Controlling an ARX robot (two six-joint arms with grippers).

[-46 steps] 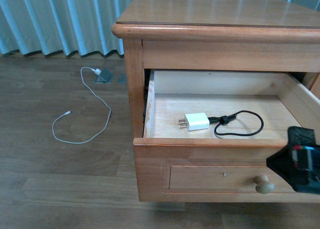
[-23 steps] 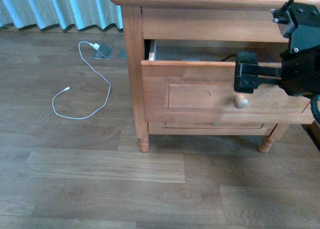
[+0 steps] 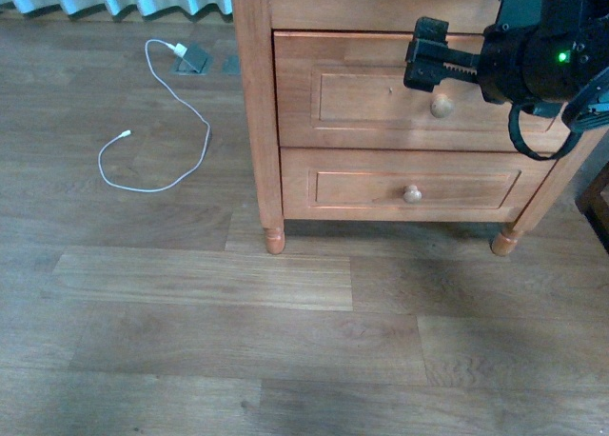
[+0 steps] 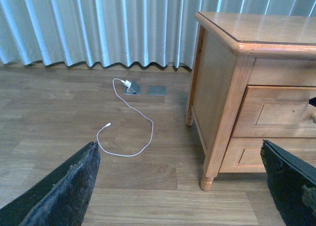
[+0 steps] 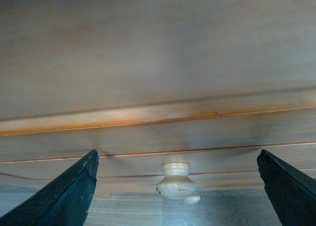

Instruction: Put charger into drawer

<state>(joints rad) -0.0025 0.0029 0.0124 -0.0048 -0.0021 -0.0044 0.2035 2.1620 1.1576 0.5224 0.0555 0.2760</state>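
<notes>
The upper drawer (image 3: 362, 93) of the honey-coloured nightstand (image 3: 255, 103) is shut, and its round pale knob (image 3: 441, 106) shows in the front view. The charger is hidden from every view. My right gripper (image 3: 425, 53) is open and empty, close in front of the drawer front, just above the knob. In the right wrist view the knob (image 5: 177, 181) sits between the spread fingers of the right gripper (image 5: 177, 157), untouched, with the nightstand's top filling most of the frame. My left gripper (image 4: 177, 152) is open and empty over the floor, left of the nightstand (image 4: 217, 78).
A long thin white cable (image 3: 162, 141) lies looped on the wood floor left of the nightstand, running to a floor socket (image 3: 193, 60). The shallower lower drawer (image 3: 409, 193) is shut. Curtains (image 4: 98, 23) hang along the back wall.
The upper drawer went from wide open, with the charger lying inside, to fully shut. My right gripper moved in with the drawer front, and the front view tilted down toward the floor.
</notes>
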